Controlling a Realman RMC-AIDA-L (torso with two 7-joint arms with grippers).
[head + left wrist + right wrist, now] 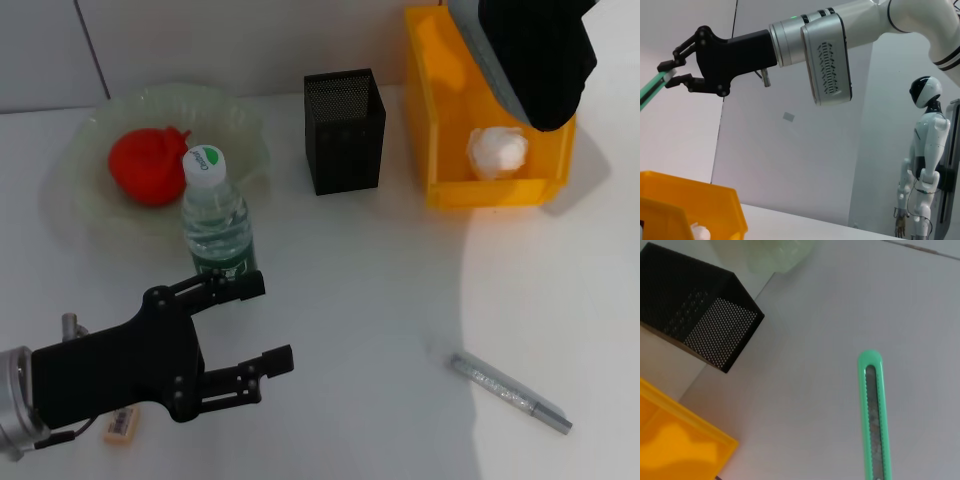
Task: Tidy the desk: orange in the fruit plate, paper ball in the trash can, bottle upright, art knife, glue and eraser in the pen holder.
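Observation:
My right gripper [667, 75], seen from the left wrist, is shut on the green art knife [649, 91] high above the trash can [690, 205]. The knife [873, 410] hangs over the table near the black mesh pen holder [695, 315]. My right arm [530, 50] fills the top right. The paper ball [497, 150] lies in the trash can [440, 120]. The orange [148, 165] sits in the fruit plate [90, 130]. The bottle [215, 215] stands upright. My left gripper [268, 322] is open just in front of it. The eraser [120, 425] lies beside my left wrist.
A slim silver-grey stick [510, 392], possibly the glue, lies on the white table at the front right. The pen holder [345, 130] stands between the plate and the bin. A white humanoid figure [925, 150] stands far off by the wall.

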